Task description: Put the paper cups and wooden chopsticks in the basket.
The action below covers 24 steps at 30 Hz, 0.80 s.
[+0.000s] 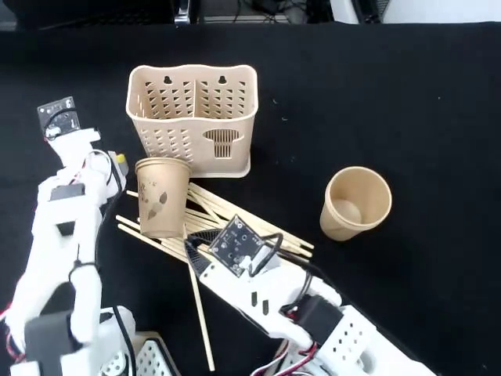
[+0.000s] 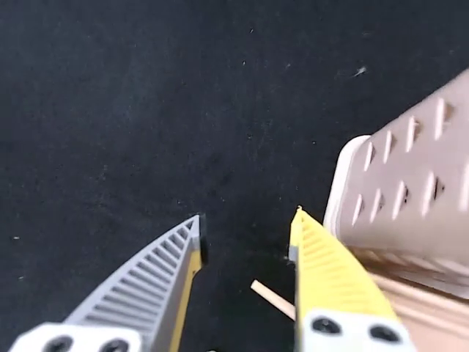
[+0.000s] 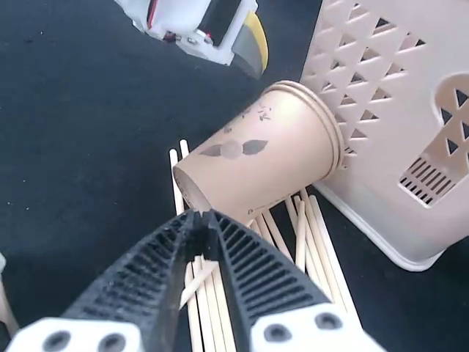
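1. The basket [image 1: 192,117] stands at the back of the tabletop [image 1: 407,102] with nothing visible inside, so the task looks barely begun.
2. The printed paper cup [image 1: 162,196] lies on its side just beside the basket's front wall, resting on the spread of wooden chopsticks [image 1: 258,231]. The plain paper cup [image 1: 356,202] sits well apart from both. One stray chopstick [image 1: 202,313] lies nearer the arms.
3. The right hand [image 3: 199,215] is low over the chopsticks at the foot of the printed cup, its black jaws meeting tip to tip. I cannot tell whether a stick is pinched between them.
4. The left hand [image 2: 245,220] is partly open and holds nothing, hanging over bare tabletop beside the basket's corner.
5. The step in hand seems to be going for the printed cup with the left hand. The next move likely calls for the left hand to reach the printed cup where it lies.
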Tool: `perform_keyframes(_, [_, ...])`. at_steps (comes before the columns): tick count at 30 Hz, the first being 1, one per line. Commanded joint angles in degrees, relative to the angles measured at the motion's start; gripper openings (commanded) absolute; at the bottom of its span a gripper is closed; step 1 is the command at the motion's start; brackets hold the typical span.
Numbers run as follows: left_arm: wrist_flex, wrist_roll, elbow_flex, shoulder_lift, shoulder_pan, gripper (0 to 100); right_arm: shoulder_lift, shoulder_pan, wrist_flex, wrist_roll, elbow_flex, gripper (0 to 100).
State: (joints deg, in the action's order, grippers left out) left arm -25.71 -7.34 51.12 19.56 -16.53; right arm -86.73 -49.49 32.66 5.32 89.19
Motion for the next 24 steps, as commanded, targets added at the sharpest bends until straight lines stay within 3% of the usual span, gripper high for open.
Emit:
perform_keyframes(1, [1.1,-1.4,-4.3,-1.9,1.2,21,-0.1,-0.2,-3.2,-0.4,1.4,1.5])
perform_keyframes(5, [0.4,-1.2,-3.1,-2.4,3.5,21,-0.2,-0.1,-3.3,-0.4,2.0,1.5])
perform_keyframes(10, [-6.4,-1.1,-2.3,-2.4,6.8,21,-0.7,0.4,-3.3,-0.4,2.0,1.4])
perform_keyframes(15, [-10.0,-1.0,-1.9,-2.4,6.1,21,-0.7,6.7,-3.4,-0.4,1.5,1.4])
perform_keyframes(19, [-14.9,3.3,-1.6,-2.4,6.1,21,-0.7,12.7,-7.6,-0.6,2.1,1.4])
perform_keyframes(24, [-19.0,5.3,-1.3,-0.7,5.8,21,-0.2,15.7,-9.4,-5.8,2.1,1.5])
